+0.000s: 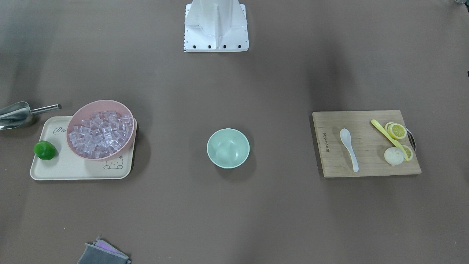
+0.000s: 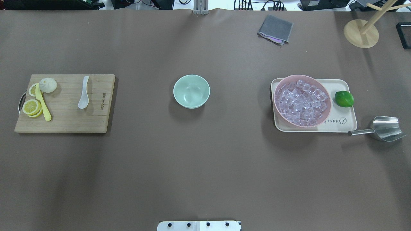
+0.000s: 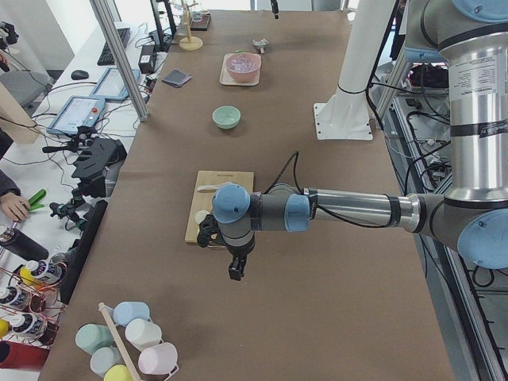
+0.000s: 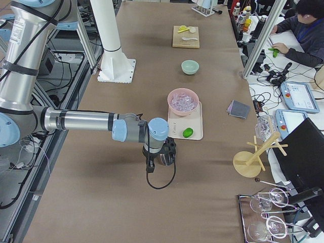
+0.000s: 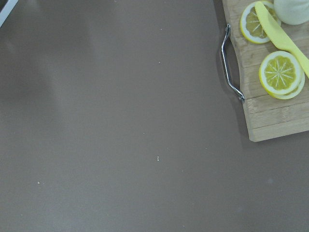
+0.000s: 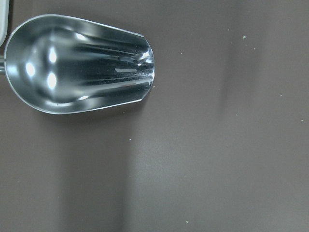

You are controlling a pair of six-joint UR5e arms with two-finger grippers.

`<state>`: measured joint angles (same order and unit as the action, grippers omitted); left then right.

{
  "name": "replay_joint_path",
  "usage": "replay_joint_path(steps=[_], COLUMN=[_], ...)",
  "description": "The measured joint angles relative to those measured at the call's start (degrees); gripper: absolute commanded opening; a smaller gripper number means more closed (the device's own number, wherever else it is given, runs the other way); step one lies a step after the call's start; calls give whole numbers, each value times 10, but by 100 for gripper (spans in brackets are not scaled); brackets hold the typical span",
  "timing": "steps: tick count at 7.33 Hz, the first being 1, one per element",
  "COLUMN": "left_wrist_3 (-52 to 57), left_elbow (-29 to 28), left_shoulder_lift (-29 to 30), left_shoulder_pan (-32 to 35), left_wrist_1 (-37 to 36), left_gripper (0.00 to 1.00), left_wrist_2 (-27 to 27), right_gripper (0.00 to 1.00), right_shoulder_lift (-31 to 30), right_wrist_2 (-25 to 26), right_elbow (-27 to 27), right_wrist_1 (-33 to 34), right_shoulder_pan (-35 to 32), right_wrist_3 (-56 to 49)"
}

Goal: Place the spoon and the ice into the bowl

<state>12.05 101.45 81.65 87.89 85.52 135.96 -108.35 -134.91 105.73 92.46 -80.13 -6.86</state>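
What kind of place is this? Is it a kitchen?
Probably a robot lab, not a real kitchen. The left robot arm reaches over a long covered table, a person sits alongside near a control tablet, and the bowl and spoon are laid out like practice props.

Brown matte table cover [image 2: 205,166]; white side desk [image 3: 91,75] with tablets [image 3: 79,115], tools [image 3: 91,163]; soft even light.

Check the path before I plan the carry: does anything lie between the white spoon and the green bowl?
Nothing visible does; only bare table separates the spoon, lying on the cutting board, from the bowl.
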Motion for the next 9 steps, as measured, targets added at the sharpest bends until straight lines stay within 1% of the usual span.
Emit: replay_joint_path(steps=[5,7,9], left_wrist_3=[2,2,-1], left_elbow=[1,3,9], left_shoulder_lift=[1,10,38], left_shoulder_pan=[0,0,0], left_wrist_1=[0,0,1], left_gripper=[100,100,100], left_wrist_2=[-3,-4,-4], right_gripper=[100,100,100], right_shoulder_lift=[2,19,57], right_wrist_2=[0,1,2], right_elbow=[3,10,20], right_wrist_1=[-1,-1,-2], right_shoulder_pan=[0,0,0], right_wrist_3=[-1,-1,1])
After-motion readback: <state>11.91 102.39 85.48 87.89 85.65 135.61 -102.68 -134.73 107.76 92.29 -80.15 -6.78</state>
